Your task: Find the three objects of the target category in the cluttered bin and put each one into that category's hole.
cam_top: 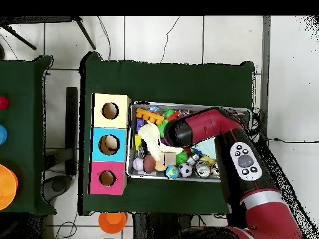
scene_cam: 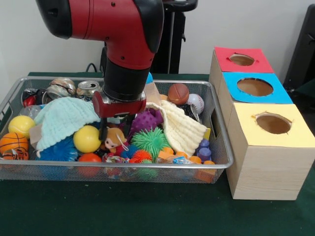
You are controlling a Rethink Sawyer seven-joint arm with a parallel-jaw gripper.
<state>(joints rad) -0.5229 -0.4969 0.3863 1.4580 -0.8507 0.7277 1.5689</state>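
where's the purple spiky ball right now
In the front view the purple spiky ball lies near the middle of the bin, just right of the gripper, between the green spiky ball in front and the cream cloth on its right.

Front camera faces the robot closely; overhead looks straight down; both share the bin (scene_cam: 216, 162) (cam_top: 134, 173).
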